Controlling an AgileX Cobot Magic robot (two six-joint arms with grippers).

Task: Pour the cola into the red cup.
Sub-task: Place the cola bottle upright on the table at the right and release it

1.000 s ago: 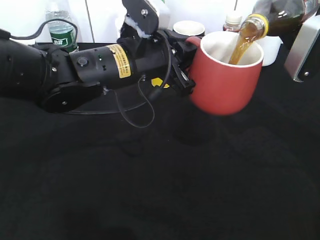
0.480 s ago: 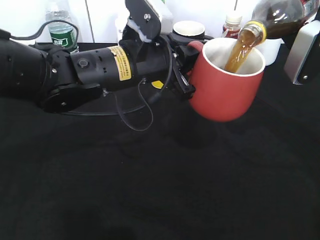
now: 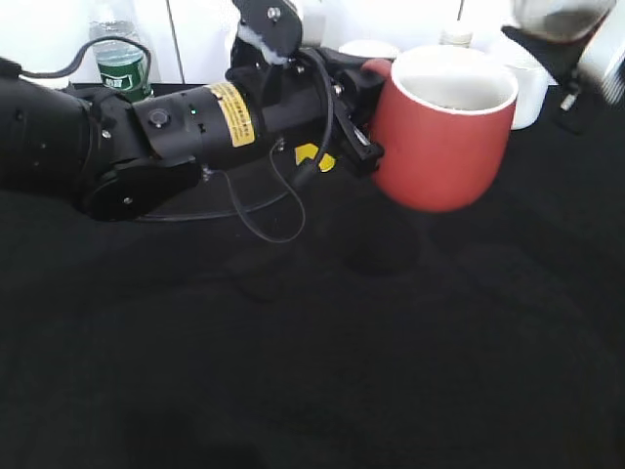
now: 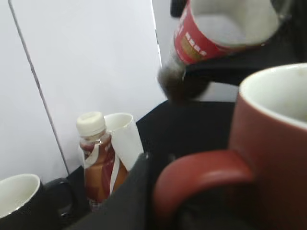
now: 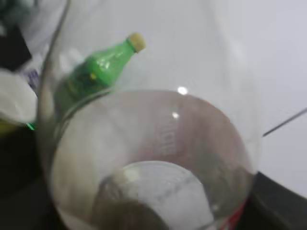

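The red cup [image 3: 444, 137] hangs above the black table, held by its handle in my left gripper [image 3: 363, 122], which is shut on it. Only the pale inner wall shows inside the cup's white rim. In the left wrist view the cup [image 4: 276, 143] fills the right side and my gripper [image 4: 160, 201] clamps the handle. The cola bottle [image 3: 552, 18] is blurred at the top right, above and right of the cup. It also shows in the left wrist view [image 4: 216, 33], tilted, red label visible. It fills the right wrist view [image 5: 153, 158], held by my right gripper [image 3: 566, 54].
A water bottle [image 3: 119, 59] stands at the back left. A white cup [image 3: 366, 47], a Nescafe bottle [image 4: 98, 163] and a dark mug [image 4: 19, 201] stand along the back. A green bottle [image 5: 100, 69] shows behind the cola. A yellow cup stands on the table.
The cola stream into the cup has stopped. The bottle has swung up and to the right, away from the rim. The cup has stayed in the air in the left gripper.
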